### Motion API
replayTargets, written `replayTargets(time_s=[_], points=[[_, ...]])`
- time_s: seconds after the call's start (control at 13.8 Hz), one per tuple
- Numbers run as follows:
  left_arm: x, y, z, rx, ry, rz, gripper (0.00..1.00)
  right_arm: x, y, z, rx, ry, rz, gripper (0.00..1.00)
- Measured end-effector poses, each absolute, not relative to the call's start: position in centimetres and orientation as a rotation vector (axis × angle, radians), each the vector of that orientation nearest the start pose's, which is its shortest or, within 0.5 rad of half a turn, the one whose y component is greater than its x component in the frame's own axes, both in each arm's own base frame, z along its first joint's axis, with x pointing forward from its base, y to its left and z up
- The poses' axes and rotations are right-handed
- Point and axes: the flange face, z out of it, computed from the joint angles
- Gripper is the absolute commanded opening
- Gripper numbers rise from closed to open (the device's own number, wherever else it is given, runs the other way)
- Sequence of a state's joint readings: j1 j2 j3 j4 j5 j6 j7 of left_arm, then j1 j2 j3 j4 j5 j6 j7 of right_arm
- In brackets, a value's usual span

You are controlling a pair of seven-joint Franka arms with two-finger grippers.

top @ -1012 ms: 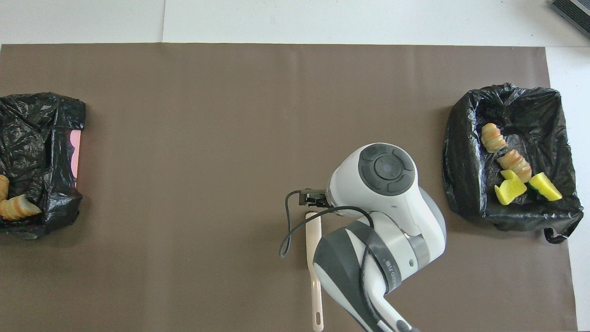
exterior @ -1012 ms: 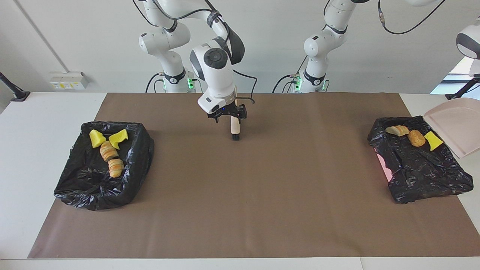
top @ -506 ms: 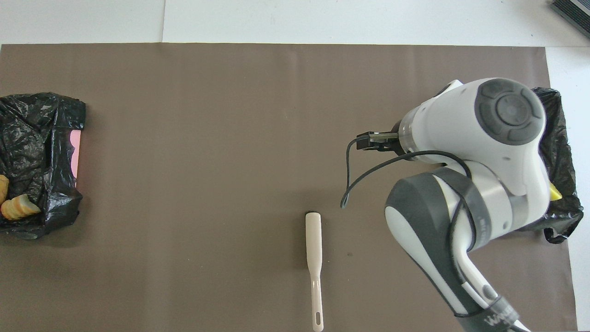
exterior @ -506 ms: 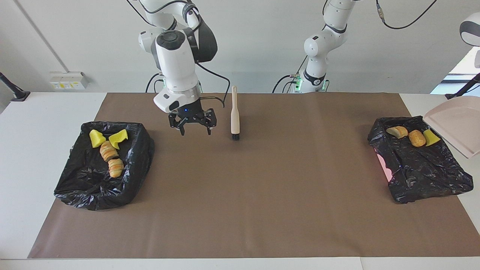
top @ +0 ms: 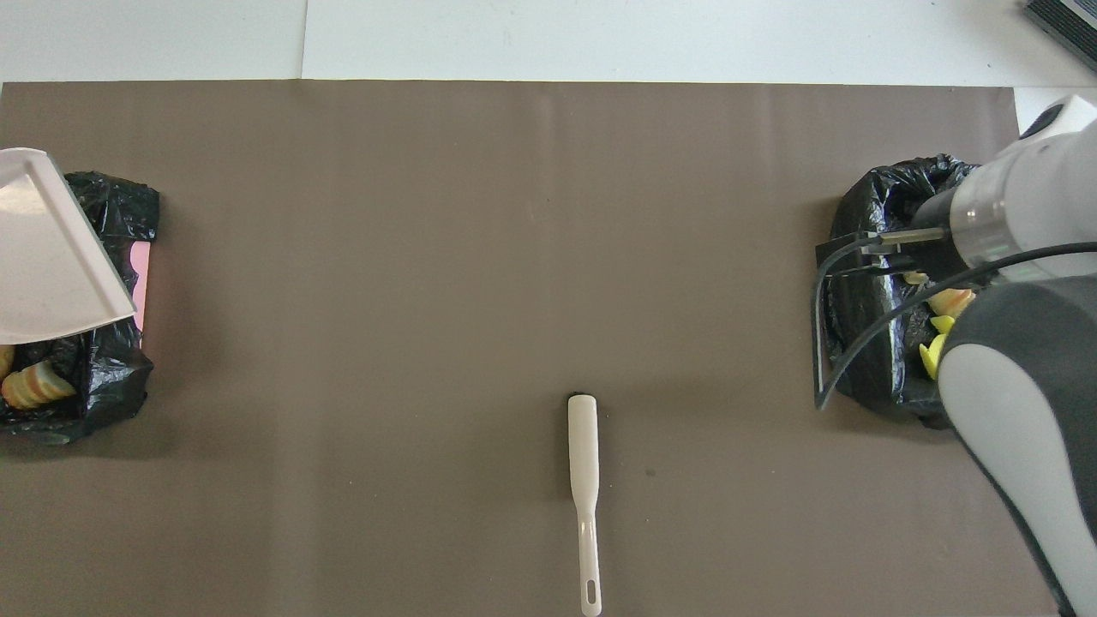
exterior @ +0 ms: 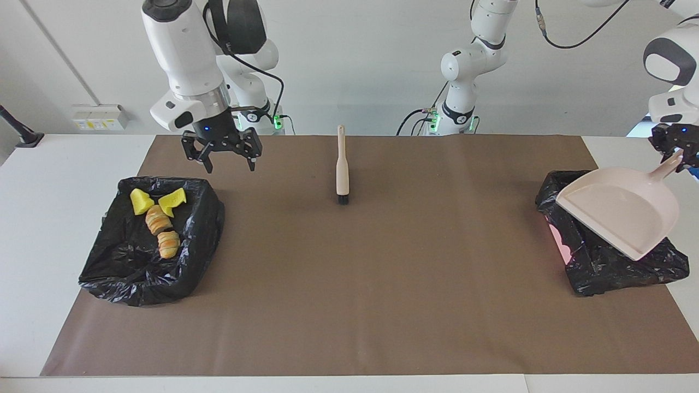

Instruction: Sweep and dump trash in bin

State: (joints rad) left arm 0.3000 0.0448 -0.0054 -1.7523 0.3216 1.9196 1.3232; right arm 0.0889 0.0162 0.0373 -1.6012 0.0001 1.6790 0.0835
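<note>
My right gripper is open and empty, raised over the mat beside the black-bagged bin at the right arm's end. That bin holds two yellow wedges and two bread lumps of trash. My left gripper is shut on the handle of a pale pink dustpan, tilted over the second bagged bin. The pan hides that bin's trash in the facing view. The overhead view shows a bread lump there. A cream brush lies on the mat.
A brown mat covers the table's middle. The brush lies near the robots' edge, bristles pointing away from them. The right arm's wrist and cable cover most of its bin in the overhead view.
My right gripper left the brush lying on the mat, rose and moved toward the bin at its end. My left arm swung the dustpan in over the other bin, covering its trash.
</note>
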Motion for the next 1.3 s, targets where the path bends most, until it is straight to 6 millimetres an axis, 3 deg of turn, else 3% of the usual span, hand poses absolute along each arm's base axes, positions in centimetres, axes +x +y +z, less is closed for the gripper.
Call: replayTargets(time_s=[0.22,0.36,0.65,0.94,1.3], points=[[56.7,11.3,51.9,-2.52,1.404,0.181,0.0,55.9,2.7,63.4,-3.139,-0.074,-0.049,1.0],[57.0,5.4,50.1,-2.603,1.276,0.169,0.0,55.5,1.3,64.6,-3.142,-0.047,-0.039,1.0],[56.6,-6.9,47.6,-2.82,0.964,0.097,0.0,53.3,0.0,67.7,-3.142,-0.011,-0.081,1.0],[56.0,-18.4,43.6,-2.991,0.67,0.073,0.0,52.5,-1.0,66.8,-3.142,0.019,-0.039,1.0],[55.4,-32.3,43.4,-3.112,0.391,-0.004,0.0,52.5,0.0,66.6,-3.141,-0.012,-0.033,1.0]])
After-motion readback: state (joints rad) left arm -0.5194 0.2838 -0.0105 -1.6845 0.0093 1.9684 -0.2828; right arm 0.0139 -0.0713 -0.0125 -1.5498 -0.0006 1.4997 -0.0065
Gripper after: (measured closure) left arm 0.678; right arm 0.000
